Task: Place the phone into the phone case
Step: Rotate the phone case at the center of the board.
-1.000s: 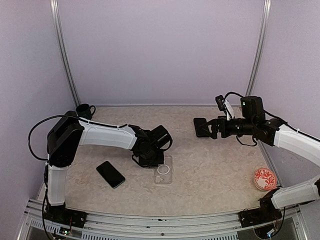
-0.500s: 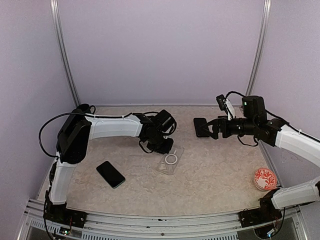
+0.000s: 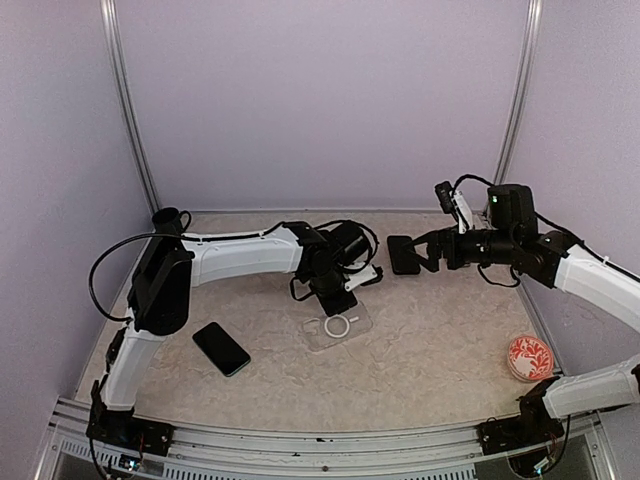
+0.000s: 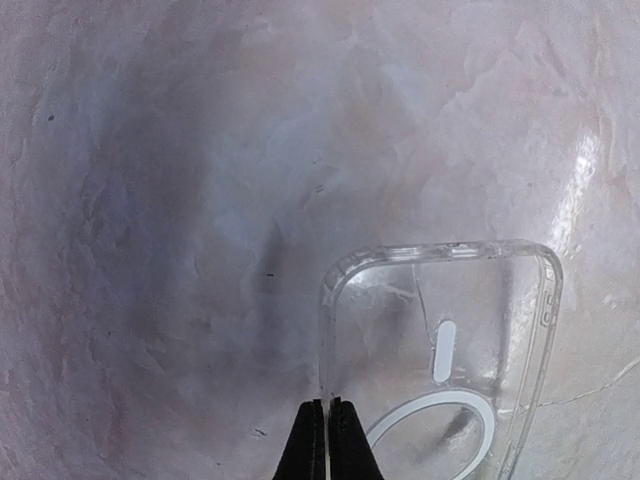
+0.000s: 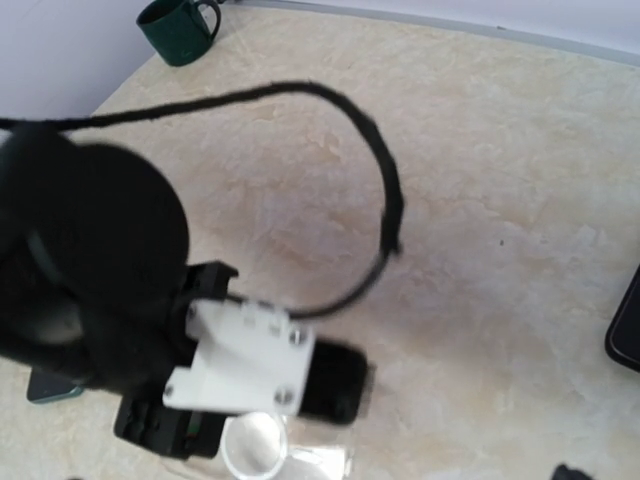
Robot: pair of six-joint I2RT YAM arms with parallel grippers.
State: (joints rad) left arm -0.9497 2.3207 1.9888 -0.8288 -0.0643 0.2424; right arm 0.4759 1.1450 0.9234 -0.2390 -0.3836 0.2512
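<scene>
The clear phone case [image 3: 338, 328] with a white ring lies near the table's middle. My left gripper [image 3: 342, 296] is shut on its long side rim. In the left wrist view the black fingertips [image 4: 327, 410] pinch the case [image 4: 440, 330] edge. The black phone [image 3: 221, 348] lies flat to the near left, apart from the case. My right gripper [image 3: 412, 258] hovers open and empty, up and to the right of the case. In the right wrist view I see the left wrist's white mount [image 5: 240, 360] and the case ring [image 5: 255, 445] under it.
A dark green mug [image 3: 170, 218] stands at the back left corner, also seen as the mug [image 5: 178, 25] from the right wrist. A red patterned dish [image 3: 529, 357] sits near the right edge. The left arm's black cable [image 5: 385, 190] loops above the table.
The left gripper, shut on the case, has dragged it right and turned it toward the table's middle. The phone has stayed put. The right arm has barely moved.
</scene>
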